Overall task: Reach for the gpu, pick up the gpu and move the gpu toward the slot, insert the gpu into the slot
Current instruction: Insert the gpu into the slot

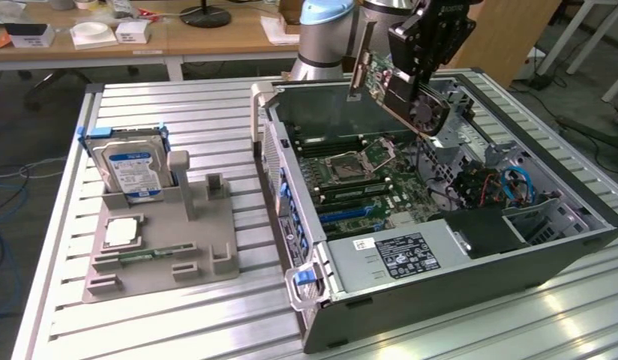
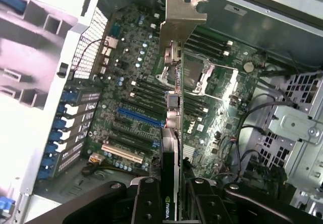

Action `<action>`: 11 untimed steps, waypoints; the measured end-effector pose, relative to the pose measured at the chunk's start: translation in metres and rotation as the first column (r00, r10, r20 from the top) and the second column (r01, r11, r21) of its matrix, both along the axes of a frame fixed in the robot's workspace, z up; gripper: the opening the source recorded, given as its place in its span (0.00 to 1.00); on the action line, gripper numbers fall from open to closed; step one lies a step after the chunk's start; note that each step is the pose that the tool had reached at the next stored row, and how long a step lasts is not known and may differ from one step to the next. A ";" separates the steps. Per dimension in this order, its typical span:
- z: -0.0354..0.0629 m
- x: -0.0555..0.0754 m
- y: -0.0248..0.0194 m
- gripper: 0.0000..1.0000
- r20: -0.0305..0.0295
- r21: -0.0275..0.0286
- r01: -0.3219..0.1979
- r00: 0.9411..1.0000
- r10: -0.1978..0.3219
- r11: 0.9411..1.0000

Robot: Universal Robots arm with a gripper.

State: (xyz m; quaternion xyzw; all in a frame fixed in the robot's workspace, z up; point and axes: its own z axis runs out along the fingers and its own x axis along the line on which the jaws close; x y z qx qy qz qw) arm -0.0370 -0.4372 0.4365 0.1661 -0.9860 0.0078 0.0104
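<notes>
Hanging over a slatted table (image 1: 189, 319) is the gpu (image 1: 397, 94).

Below the gpu (image 1: 401, 94) the motherboard (image 1: 367, 180) lies open; cables (image 1: 514, 187) and case wall (image 1: 277, 161) crowd its sides.

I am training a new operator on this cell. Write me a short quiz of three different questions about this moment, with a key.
1. Fill in: the gripper holds the gpu ____ the open computer case.
2. True or false: the gpu is already inserted.
3. Where is the hard drive? A) inside the computer case B) upright in the grey holder C) between the fingers
Key: 1 above; 2 false; 3 B.
</notes>
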 end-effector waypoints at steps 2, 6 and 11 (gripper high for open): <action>0.0000 0.000 -0.0001 0.26 0.000 0.000 -0.026 1.000 0.026 1.000; -0.0004 0.000 -0.0002 0.26 0.000 0.000 -0.079 0.997 0.079 0.997; -0.0006 0.000 -0.0004 0.26 0.000 0.000 -0.145 0.989 0.145 0.989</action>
